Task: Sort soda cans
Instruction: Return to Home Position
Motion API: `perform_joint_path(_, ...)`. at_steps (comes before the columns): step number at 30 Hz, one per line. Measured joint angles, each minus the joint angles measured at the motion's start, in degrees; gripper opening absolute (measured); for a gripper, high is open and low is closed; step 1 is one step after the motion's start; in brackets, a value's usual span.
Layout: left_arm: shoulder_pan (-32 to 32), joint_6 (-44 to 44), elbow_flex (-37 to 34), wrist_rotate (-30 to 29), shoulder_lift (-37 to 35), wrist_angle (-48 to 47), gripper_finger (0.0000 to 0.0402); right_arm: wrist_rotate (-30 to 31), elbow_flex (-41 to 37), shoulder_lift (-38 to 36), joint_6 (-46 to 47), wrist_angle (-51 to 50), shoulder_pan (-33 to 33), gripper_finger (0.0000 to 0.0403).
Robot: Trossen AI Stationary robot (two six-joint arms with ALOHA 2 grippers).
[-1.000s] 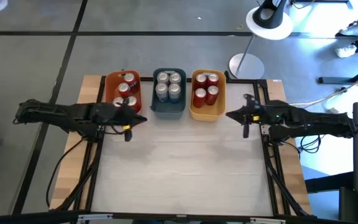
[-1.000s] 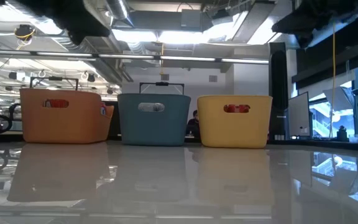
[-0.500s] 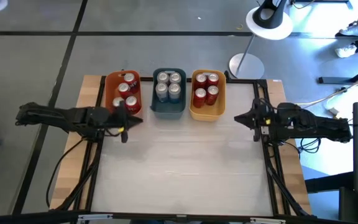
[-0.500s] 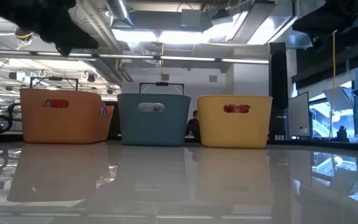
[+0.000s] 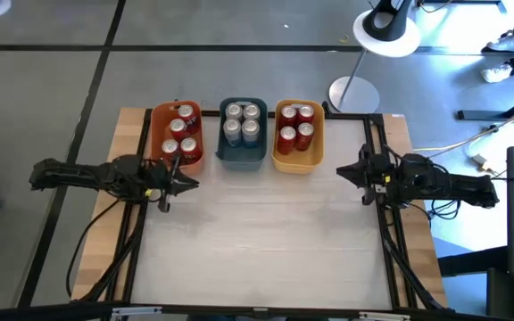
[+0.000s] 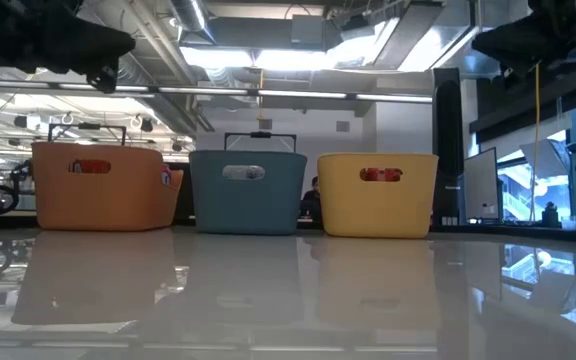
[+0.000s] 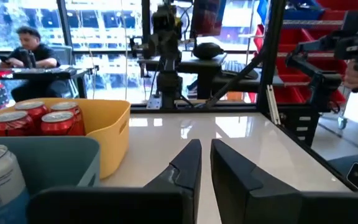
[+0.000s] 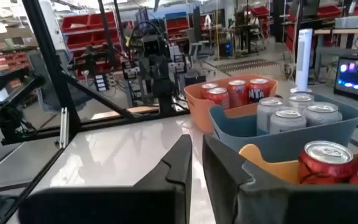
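Soda cans look sorted across orange bin, blue-grey bin and yellow bin at the counter's far edge, so my left hand and right hand hang narrow, empty, clear at either side.

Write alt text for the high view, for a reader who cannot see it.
An orange bin, a dark blue-grey bin and a yellow bin stand side by side, left to right, at the far edge of the table, each holding four upright soda cans. The left gripper and right gripper sit at its sides, pointing inward, holding nothing.
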Motion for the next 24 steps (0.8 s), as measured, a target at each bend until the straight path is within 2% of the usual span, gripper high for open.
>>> perform_joint_path(7, 0.1, -0.8, -4.8, 0.0, -7.5, -0.2, 0.0029, 2.0, -5.4, -4.3, 1.9, 1.4, 0.0, 0.0040)
perform_joint_path(14, 0.1, -4.3, -9.4, 0.0, -13.7, -2.9, 0.0029, 3.0, -12.4, -7.6, 2.0, 7.6, 0.0, 0.0040)
perform_joint_path(18, 0.1, -4.1, -9.4, 0.0, -15.3, -4.5, 0.0029, 4.5, -17.2, -9.0, 3.1, 11.6, 0.0, 0.0040)
perform_joint_path(24, 0.1, -2.8, -9.4, -1.0, -15.3, -4.6, 0.0029, 5.6, -17.2, -9.3, 2.6, 9.4, 0.0, 0.0040)
